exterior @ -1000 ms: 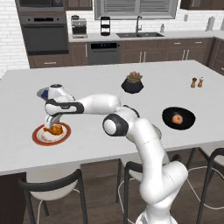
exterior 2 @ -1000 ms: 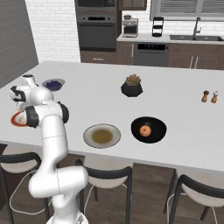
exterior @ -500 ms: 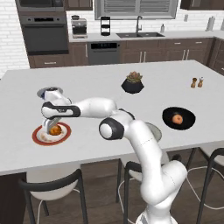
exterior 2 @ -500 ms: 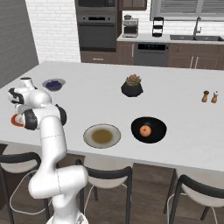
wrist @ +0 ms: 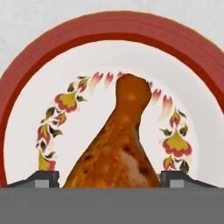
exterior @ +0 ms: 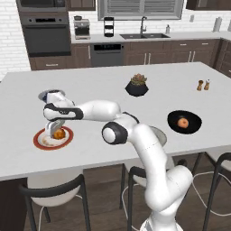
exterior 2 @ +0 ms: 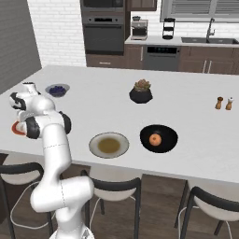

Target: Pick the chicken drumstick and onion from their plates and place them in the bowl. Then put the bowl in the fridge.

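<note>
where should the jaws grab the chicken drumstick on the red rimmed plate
Take the chicken drumstick across its fat meaty end, coming straight down from above. It lies flat on the red-rimmed plate, and in the hand view the open jaws stand on either side of that wide end, while the thin bone tip offers less to hold.

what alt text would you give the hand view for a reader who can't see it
A golden-brown roasted chicken drumstick lies on a round white plate with a broad red rim and a ring of painted flowers. The gripper sits just above it, one dark finger tip on each side of the drumstick's fat end, jaws wide.
</note>
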